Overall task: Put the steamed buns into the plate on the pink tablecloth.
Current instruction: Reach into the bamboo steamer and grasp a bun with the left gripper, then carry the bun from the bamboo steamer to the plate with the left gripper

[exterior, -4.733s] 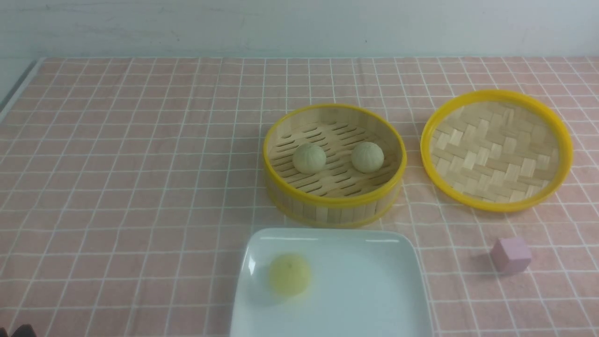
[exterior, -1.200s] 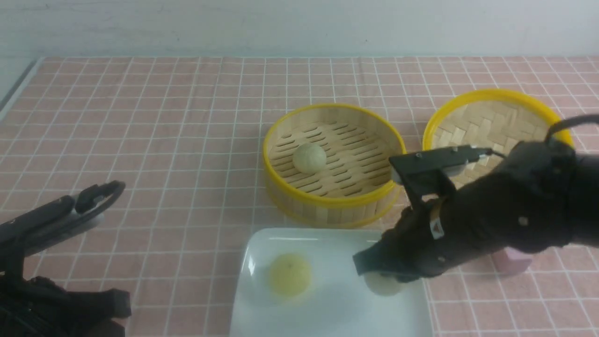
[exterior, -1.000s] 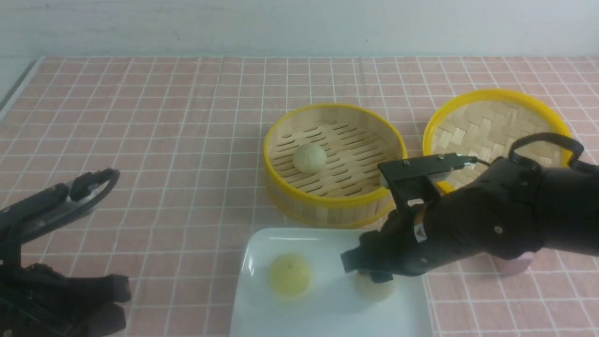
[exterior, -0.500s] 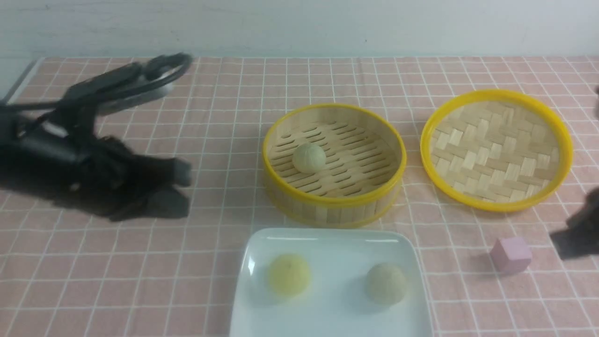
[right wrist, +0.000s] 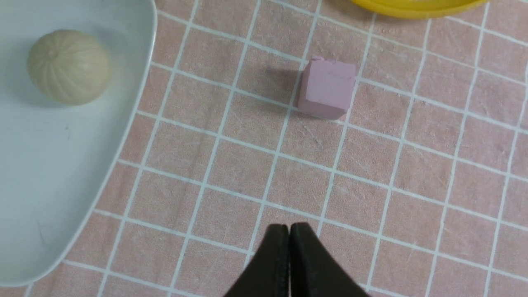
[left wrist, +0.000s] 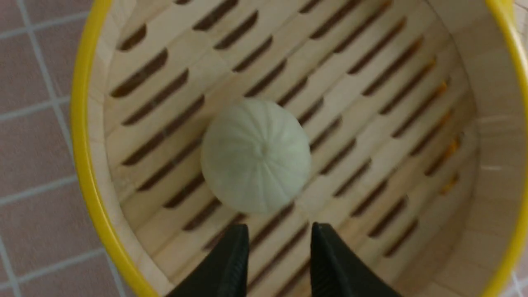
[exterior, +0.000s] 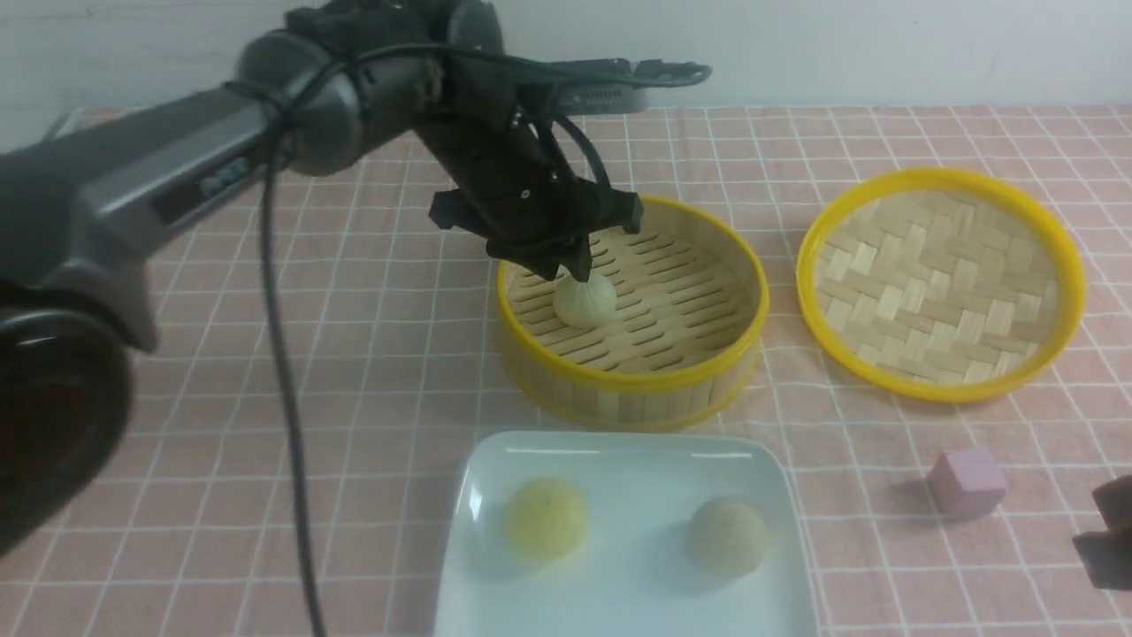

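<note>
Underneath, pink tablecloth [exterior: 212, 442], white grid; pale wall [exterior: 884, 53] behind, maybe scuffed.

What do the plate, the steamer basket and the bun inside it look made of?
Plate: probably glazed ceramic or melamine; glossy white, highlights along its rim.
Steamer basket: matte bamboo slats with visible grain; smooth yellow rim, possibly plastic.
Bun: matte, pleated; dough or a replica, cannot tell.

Your left arm [exterior: 177, 186] reaches forward, left gripper [left wrist: 279, 231] aimed down, jaws slightly parted; your right gripper [right wrist: 289, 227] is pinched closed.
</note>
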